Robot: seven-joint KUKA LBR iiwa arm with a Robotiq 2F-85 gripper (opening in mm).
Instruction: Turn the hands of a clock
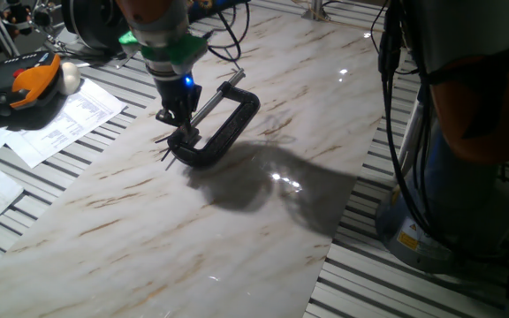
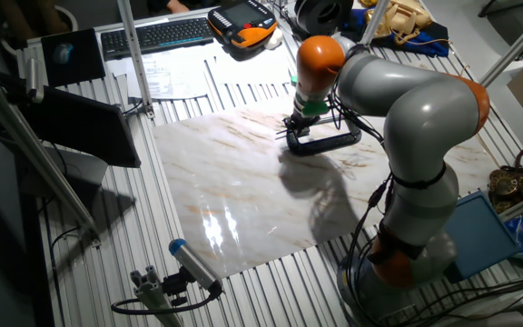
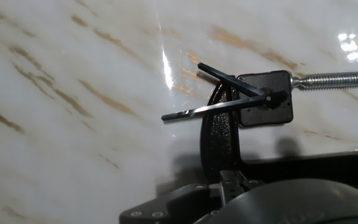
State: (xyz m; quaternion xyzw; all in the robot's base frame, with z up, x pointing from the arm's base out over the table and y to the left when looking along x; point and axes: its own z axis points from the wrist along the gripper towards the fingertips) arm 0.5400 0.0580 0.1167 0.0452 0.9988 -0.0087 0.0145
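Observation:
The clock (image 3: 266, 101) is a small black hub at one end of a black C-clamp (image 1: 228, 124) that lies on the marble slab. Its two thin dark hands (image 3: 213, 109) point left, spread a little apart; they also show in both fixed views (image 1: 167, 150). My gripper (image 1: 178, 122) hangs straight down over the hub end of the clamp, its dark fingers close above or against the hub. In the hand view only the gripper's body (image 3: 229, 202) shows at the bottom edge, just below the clamp's arm. The fingertips are shut.
The clamp's long steel screw rod (image 3: 334, 79) runs right from the hub. The marble slab (image 1: 131, 212) lies on a slatted table. Papers (image 1: 64, 119) and an orange pendant (image 1: 25, 84) lie at the left. Cables hang at the right (image 1: 396, 106).

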